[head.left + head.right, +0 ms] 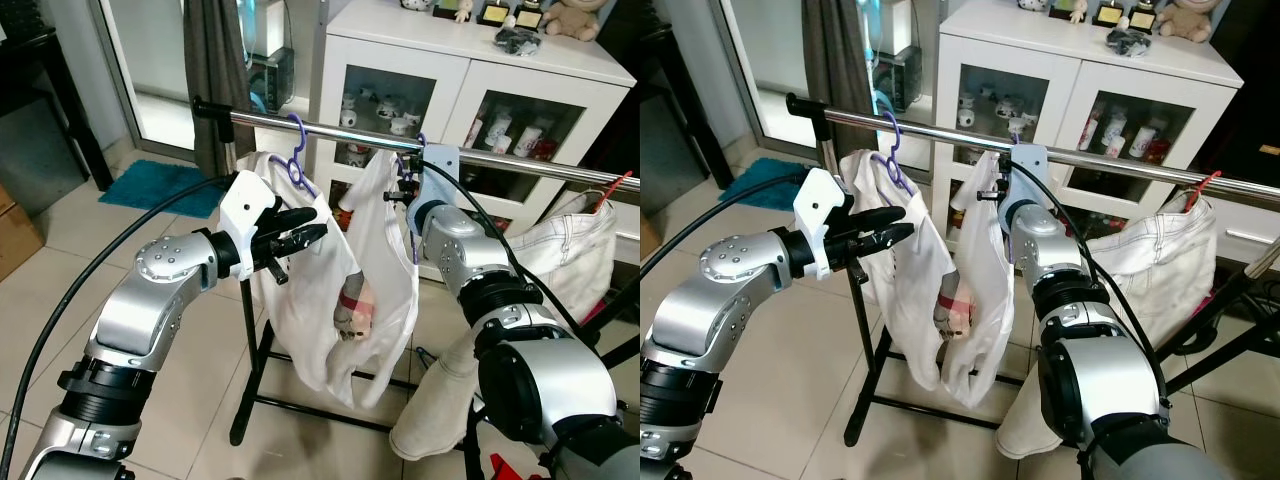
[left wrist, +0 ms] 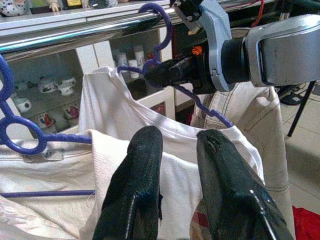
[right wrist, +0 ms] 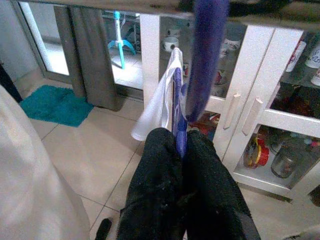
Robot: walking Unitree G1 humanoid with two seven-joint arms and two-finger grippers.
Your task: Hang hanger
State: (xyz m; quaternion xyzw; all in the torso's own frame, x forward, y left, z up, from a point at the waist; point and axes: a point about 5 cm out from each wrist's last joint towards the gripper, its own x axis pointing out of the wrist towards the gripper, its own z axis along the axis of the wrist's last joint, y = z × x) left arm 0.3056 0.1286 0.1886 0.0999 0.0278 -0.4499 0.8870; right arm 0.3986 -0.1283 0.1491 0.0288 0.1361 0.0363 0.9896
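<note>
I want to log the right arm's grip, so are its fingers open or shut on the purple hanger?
Shut on it. In the right wrist view the two black fingers press together with the purple hanger pinched between them, up by the rail.

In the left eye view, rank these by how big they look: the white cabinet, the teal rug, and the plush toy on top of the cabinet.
1. White cabinet
2. Teal rug
3. Plush toy, cut off by the frame edge, so its full size is unsure.

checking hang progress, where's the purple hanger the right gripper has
In the left eye view, the purple hanger sits right of centre at the metal rail, pinched in the right gripper, carrying a white shirt.
</note>
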